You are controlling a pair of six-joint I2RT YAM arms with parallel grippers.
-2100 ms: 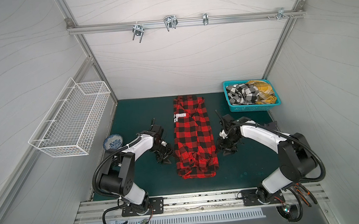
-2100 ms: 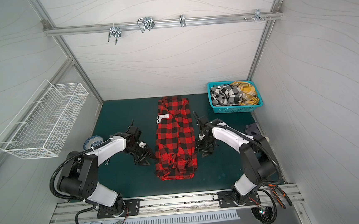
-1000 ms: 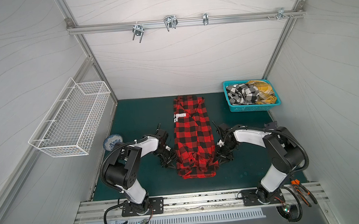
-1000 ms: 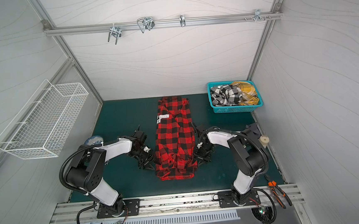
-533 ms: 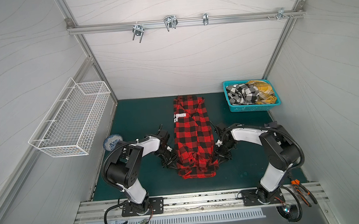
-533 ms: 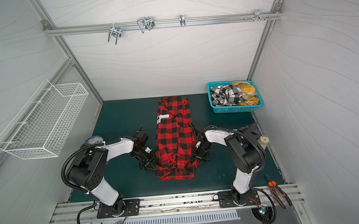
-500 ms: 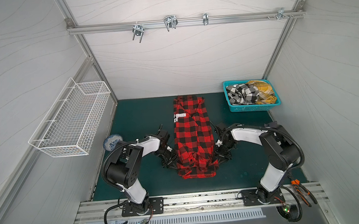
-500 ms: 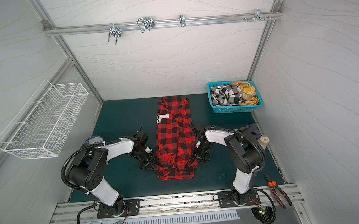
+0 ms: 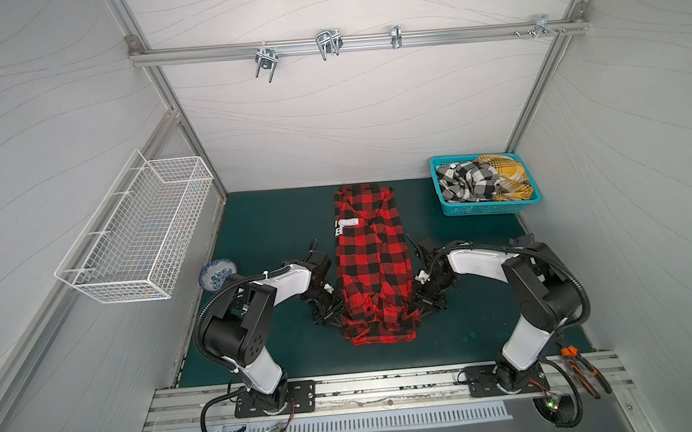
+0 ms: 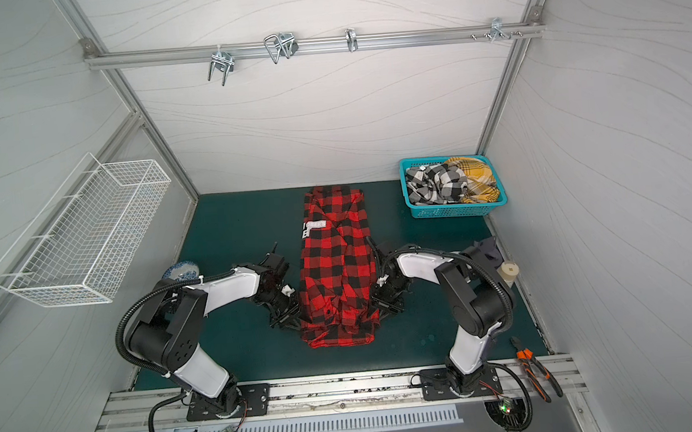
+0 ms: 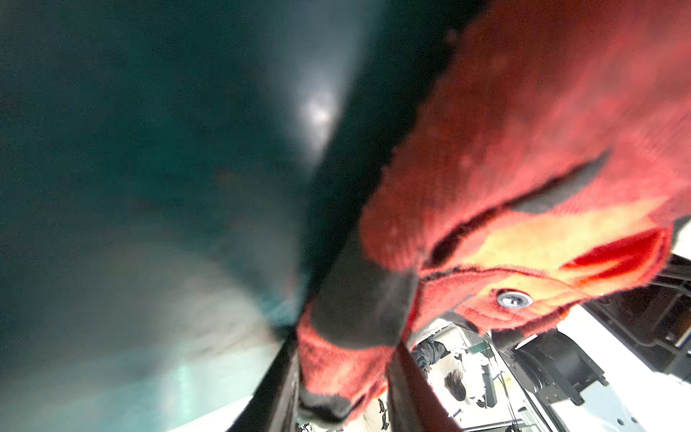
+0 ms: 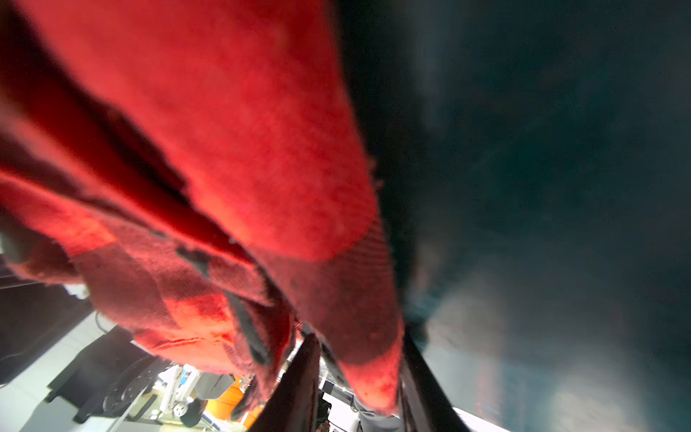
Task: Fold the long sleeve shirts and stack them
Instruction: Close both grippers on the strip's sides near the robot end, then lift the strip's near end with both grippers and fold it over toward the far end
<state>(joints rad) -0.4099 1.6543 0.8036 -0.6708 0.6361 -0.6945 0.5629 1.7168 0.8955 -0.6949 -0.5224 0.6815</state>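
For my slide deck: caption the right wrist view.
Fingers of the right gripper pinch the edge of the red-and-black shirt, green mat behind.

We brought the left gripper and right gripper in from beside the red-and-black shirt, toward the counter's front edge. Both have narrowed and now pinch the shirt's long edges, fabric between the jaws.
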